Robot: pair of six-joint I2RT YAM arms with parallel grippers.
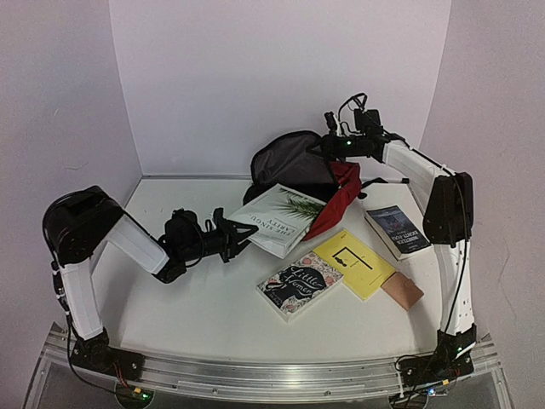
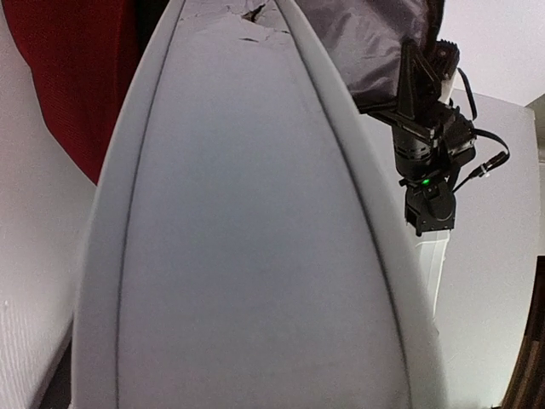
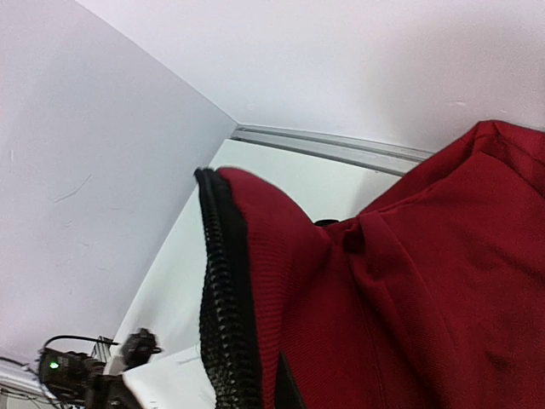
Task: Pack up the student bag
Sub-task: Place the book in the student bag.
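The student bag [image 1: 294, 162] is a dark red backpack with a dark lining, lying open at the back of the table. My right gripper [image 1: 334, 151] is shut on its upper rim and holds the opening up. In the right wrist view the red fabric [image 3: 409, 307] and black zip [image 3: 223, 315] take up the middle and right of the frame and hide the fingers. My left gripper [image 1: 240, 236] is shut on a white book with a green sprig on its cover [image 1: 281, 218]. The book's far end lies at the bag's mouth. In the left wrist view the book [image 2: 247, 256] hides the fingers.
A yellow book [image 1: 354, 262], a dark patterned book [image 1: 300, 285], a dark blue book [image 1: 397, 231] and a tan pouch [image 1: 402, 291] lie on the right half of the table. Walls close the back and both sides.
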